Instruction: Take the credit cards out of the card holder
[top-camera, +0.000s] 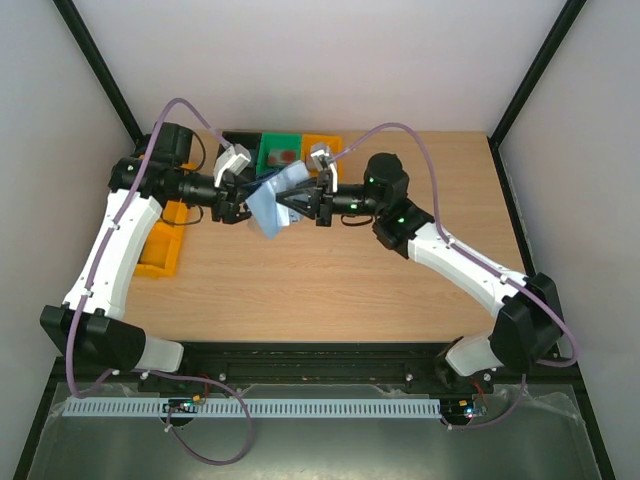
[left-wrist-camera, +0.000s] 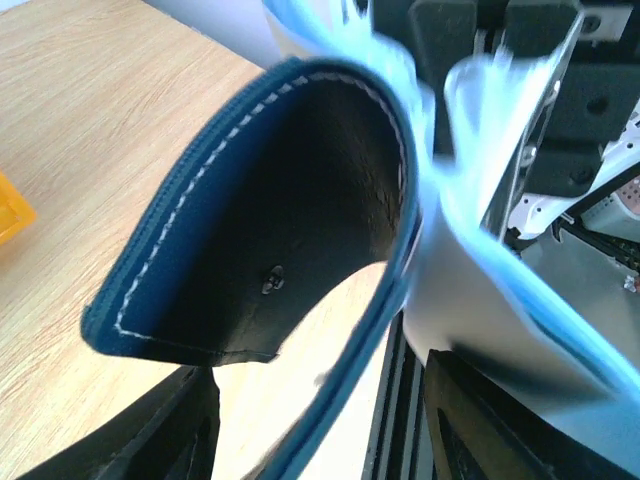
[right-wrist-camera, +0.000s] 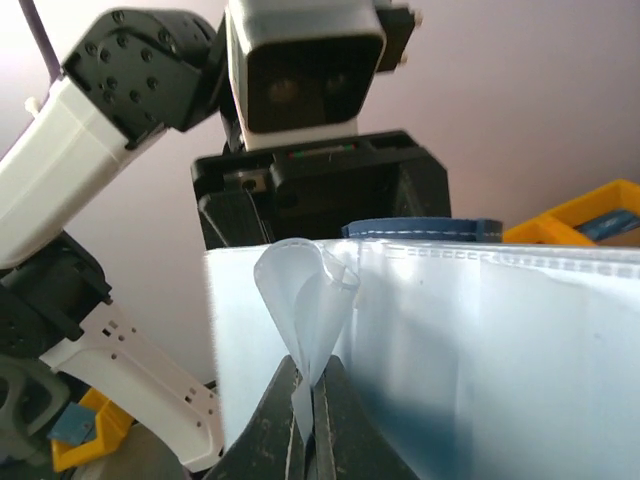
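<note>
Right end effector is pinched shut on the holder, gripping a thin, translucent, pale-blue plastic sleeve. The holder hangs spread open in the air over the wood-grain bench, just in front of the green bin. Left end effector has its black fingers standing apart on either side of the navy flap, a curved, leathery panel edged with white stitching and bearing a small metal snap. Whether cards sit in the sleeves cannot be told.
</note>
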